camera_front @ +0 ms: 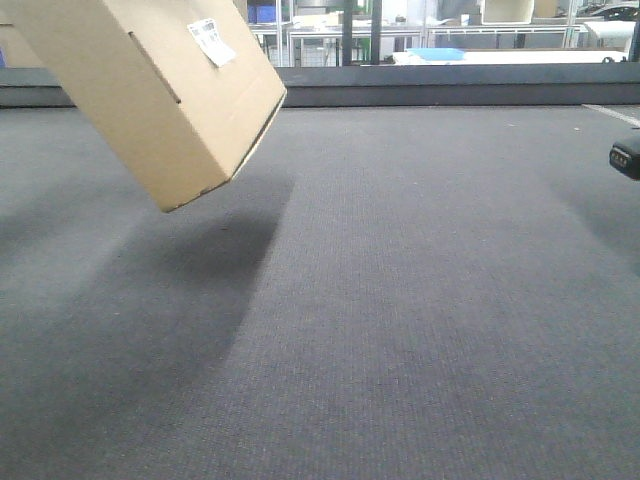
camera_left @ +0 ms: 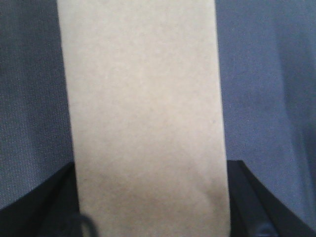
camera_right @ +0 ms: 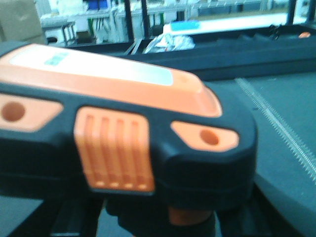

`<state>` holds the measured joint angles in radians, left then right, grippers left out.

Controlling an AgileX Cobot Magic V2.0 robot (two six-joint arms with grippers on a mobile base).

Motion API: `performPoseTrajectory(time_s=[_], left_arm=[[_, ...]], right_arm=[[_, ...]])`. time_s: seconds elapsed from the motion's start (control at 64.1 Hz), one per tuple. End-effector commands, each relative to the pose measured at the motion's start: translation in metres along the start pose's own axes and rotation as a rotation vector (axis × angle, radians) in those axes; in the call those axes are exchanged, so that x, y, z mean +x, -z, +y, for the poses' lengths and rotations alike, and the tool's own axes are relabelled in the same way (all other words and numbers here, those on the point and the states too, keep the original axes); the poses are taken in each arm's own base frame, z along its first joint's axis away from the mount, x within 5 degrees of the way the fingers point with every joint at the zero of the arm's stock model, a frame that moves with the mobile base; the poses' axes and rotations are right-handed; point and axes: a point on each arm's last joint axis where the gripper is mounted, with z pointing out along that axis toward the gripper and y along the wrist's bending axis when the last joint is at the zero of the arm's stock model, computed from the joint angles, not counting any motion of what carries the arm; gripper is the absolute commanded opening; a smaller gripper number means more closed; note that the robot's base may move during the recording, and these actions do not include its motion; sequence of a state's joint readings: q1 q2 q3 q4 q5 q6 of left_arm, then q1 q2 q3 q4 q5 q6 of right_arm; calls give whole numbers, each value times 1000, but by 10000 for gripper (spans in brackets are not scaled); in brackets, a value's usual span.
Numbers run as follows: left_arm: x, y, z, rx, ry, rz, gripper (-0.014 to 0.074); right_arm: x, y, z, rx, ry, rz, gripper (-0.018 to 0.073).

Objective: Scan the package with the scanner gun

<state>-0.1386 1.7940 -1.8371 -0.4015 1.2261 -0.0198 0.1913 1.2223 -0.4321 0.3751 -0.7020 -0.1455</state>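
Note:
The package (camera_front: 150, 85), a plain tan cardboard box, hangs tilted above the grey mat at the upper left, with its white barcode label (camera_front: 211, 41) on the upper face. In the left wrist view the package (camera_left: 145, 113) fills the gap between the dark fingers (camera_left: 249, 197) of my left gripper (camera_left: 153, 202), which is shut on it. The scanner gun (camera_right: 123, 128), orange and black, fills the right wrist view, with my right gripper (camera_right: 163, 219) shut on its handle below the head. Only the gun's black tip (camera_front: 626, 157) shows at the front view's right edge.
Grey carpet-like mat (camera_front: 400, 320) covers the work surface. A dark raised edge (camera_front: 450, 85) runs along its far side. Shelving and white tables (camera_front: 430, 30) stand beyond it. A pale seam line (camera_right: 276, 113) crosses the mat on the right.

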Motion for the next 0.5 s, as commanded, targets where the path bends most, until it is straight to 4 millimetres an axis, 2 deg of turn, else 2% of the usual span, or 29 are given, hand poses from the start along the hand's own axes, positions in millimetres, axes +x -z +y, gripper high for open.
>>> performPoseTrajectory(time_s=[0.0, 0.281, 0.484], left_arm=[[0, 8, -6, 13, -9, -24, -111], [0, 8, -6, 13, -9, -24, -111], [0, 8, -6, 13, -9, -24, -111]], right_arm=[[-6, -4, 1, 1, 18, -122, -162], [20, -23, 5, -26, 27, -76, -162], [35, -30, 4, -20, 41, -27, -162]])
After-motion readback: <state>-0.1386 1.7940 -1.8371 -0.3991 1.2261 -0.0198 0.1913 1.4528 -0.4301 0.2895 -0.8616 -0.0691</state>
